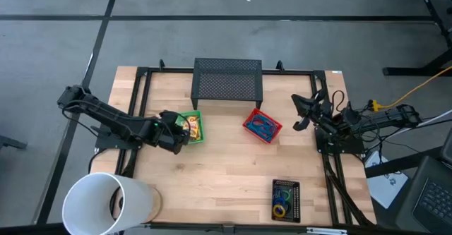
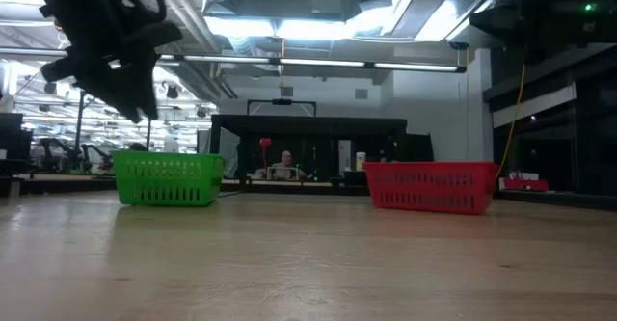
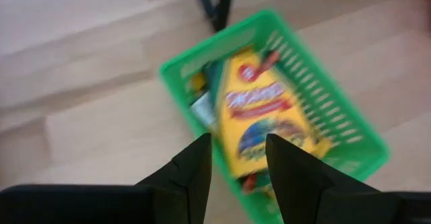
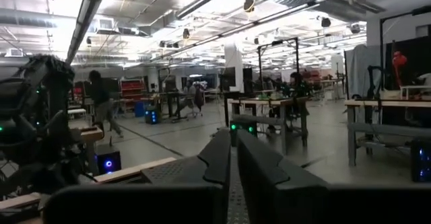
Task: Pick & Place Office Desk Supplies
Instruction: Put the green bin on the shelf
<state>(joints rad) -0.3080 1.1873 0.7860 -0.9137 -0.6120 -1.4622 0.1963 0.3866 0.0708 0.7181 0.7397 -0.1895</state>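
Over green tray [image 1: 192, 127], left gripper [image 3: 239, 158] open

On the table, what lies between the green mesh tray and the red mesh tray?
Nothing: between the green mesh tray and the red mesh tray there is only bare wooden table, as the high view shows.

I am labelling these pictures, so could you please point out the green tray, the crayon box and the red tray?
green tray [image 3: 350, 126], left wrist view, side wall.
crayon box [image 3: 259, 106], left wrist view, yellow face.
red tray [image 2: 431, 187], low view, front wall.
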